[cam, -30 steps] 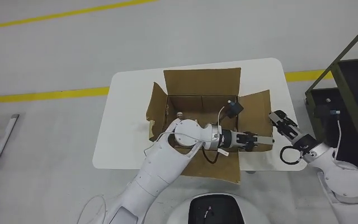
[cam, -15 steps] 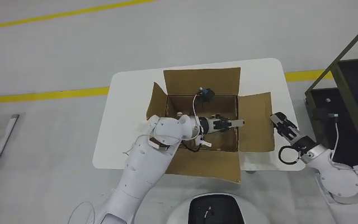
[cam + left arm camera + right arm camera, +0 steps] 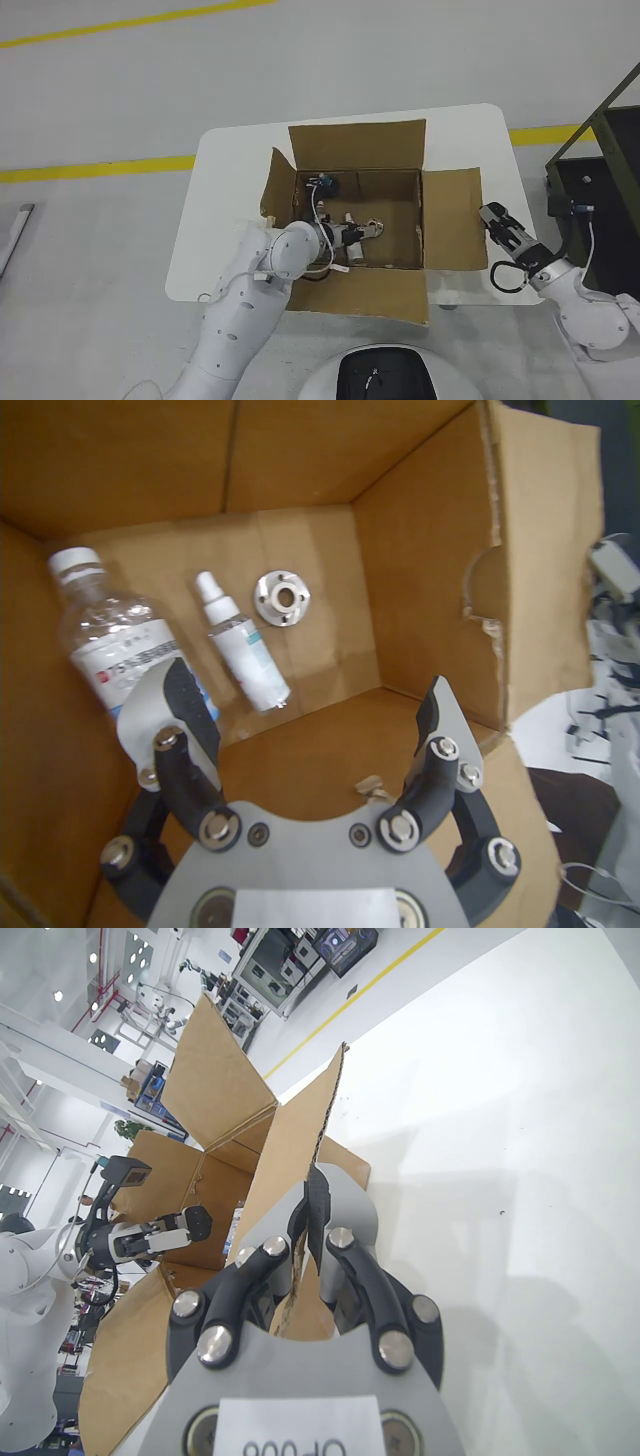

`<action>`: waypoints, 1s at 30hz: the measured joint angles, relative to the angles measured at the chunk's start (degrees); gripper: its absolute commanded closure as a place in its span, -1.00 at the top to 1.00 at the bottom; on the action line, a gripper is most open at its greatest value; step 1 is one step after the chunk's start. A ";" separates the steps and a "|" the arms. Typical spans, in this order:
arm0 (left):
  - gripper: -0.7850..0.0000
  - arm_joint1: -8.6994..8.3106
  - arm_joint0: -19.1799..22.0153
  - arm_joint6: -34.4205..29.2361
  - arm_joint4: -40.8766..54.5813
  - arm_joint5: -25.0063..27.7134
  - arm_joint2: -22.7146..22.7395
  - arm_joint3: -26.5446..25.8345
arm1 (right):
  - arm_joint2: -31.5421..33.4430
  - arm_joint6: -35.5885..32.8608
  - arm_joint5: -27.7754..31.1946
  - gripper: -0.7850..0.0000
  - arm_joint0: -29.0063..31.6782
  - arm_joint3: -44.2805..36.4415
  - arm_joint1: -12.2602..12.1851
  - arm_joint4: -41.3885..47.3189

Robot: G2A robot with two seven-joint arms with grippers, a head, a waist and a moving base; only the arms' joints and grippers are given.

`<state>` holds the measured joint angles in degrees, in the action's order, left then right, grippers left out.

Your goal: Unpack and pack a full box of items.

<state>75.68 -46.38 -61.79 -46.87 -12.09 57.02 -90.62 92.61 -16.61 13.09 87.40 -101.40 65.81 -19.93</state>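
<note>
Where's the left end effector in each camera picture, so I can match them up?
Top view: left end effector at the open cardboard box, near its middle.
Left wrist view: left end effector close up, open, above the box's inside.
Right wrist view: left end effector farther off, beyond the side flap that the right end effector grips.
Shared landmark: the cardboard box.

Opening: left gripper (image 3: 307, 685), jaws spread, is hanging inside the box (image 3: 357, 148).
Floor obstacles: clear bottle (image 3: 115, 640), spray bottle (image 3: 240, 650) and metal flange (image 3: 282, 598) are lying side by side.
Free floor: bare cardboard is showing between flange and side wall.
Right side: right gripper (image 3: 312, 1208) is pinching the right flap (image 3: 455, 220), which is lying outward.
</note>
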 measured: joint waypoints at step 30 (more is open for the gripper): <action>1.00 0.24 -0.04 0.82 -1.46 -1.48 -1.02 0.49 | 1.18 -5.06 11.21 -1.00 -0.72 3.19 -0.29 8.66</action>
<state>75.92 -46.42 -60.97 -48.33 -13.58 55.99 -90.14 93.79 -21.66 24.30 86.67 -98.22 65.52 -11.27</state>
